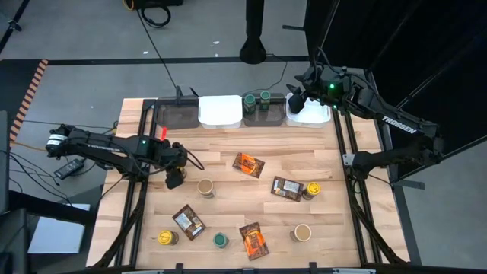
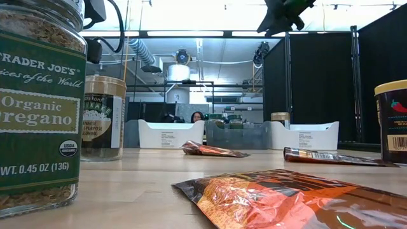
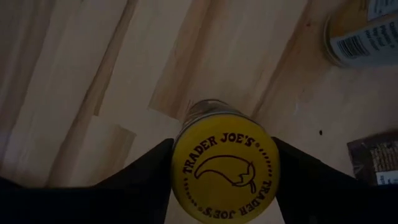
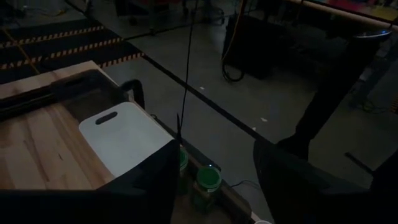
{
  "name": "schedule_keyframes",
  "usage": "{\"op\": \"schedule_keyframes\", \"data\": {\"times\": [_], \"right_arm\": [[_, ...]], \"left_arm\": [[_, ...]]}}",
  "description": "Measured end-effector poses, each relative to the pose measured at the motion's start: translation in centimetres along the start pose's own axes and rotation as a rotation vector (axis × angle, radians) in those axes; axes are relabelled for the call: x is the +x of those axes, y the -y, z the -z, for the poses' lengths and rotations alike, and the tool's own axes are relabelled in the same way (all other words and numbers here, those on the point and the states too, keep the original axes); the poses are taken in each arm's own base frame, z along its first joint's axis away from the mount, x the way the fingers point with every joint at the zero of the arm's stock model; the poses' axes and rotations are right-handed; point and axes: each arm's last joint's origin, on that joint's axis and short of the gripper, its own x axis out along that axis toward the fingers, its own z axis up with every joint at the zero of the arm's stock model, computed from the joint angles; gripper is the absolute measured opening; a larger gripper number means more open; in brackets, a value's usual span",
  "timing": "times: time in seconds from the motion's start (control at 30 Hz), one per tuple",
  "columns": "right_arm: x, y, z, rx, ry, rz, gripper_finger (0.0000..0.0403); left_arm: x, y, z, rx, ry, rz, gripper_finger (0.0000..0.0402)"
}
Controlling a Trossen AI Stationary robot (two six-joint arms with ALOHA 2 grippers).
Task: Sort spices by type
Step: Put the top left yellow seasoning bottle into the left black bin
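My left gripper (image 1: pixel 175 178) is over the table's left middle, shut on a yellow-lidded spice jar (image 3: pixel 224 171) that shows only in the left wrist view. My right gripper (image 1: pixel 297 101) hovers open and empty at the far edge. In its wrist view, its fingers (image 4: pixel 155 171) stand above two green-lidded jars (image 4: pixel 208 178) in the dark bin (image 1: pixel 260 111). Loose on the table are tan-lidded jars (image 1: pixel 205 186) (image 1: pixel 302 232), yellow-lidded jars (image 1: pixel 312 189) (image 1: pixel 167 237), a green-lidded oregano jar (image 1: pixel 221 240) and several flat brown-orange packets (image 1: pixel 248 164) (image 1: pixel 287 188) (image 1: pixel 188 221) (image 1: pixel 254 240). My left gripper pinches the jar between its two fingers (image 3: pixel 146 171), one on either side of the yellow lid's rim (image 3: pixel 181 168). It comes from above, pointing down, and the jar stands upright in the hold. The lid hides the jar's base, so whether it rests on the table cannot be told.
Along the far edge stand a dark clear bin (image 1: pixel 176 114), a white bin (image 1: pixel 221 111), the dark bin and another white bin (image 1: pixel 313 116). Bare wood lies between the bins and the packets. A person (image 2: pixel 197 117) shows in the room beyond the table.
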Motion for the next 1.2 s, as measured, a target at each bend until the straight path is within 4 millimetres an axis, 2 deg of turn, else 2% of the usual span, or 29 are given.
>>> {"op": "schedule_keyframes", "data": {"times": [0.17,0.37,0.57,0.77,1.0,1.2], "right_arm": [[0.0,0.0,0.0,0.0,0.0,0.0,0.0211],[0.0,0.0,0.0,0.0,0.0,0.0,0.021],[0.0,0.0,0.0,0.0,0.0,0.0,0.0209],[0.0,0.0,0.0,0.001,0.0,0.0,0.0206],[0.0,0.0,0.0,0.0,0.0,0.0,0.0205],[0.0,0.0,0.0,0.0,0.0,0.0,0.0202]], "left_arm": [[-1.4,-0.1,-1.2,-0.093,0.066,0.011,0.0222],[-4.2,-0.9,-3.2,-0.21,0.206,-0.039,0.0222],[-6.9,-3.0,-5.0,-0.35,0.347,-0.131,0.0222],[-8.9,-6.1,-6.1,-0.524,0.44,-0.277,0.0223],[-9.1,-10.1,-6.2,-0.727,0.44,-0.399,0.0223],[-7.7,-13.7,-6.8,-0.813,0.351,-0.516,0.0223]]}}
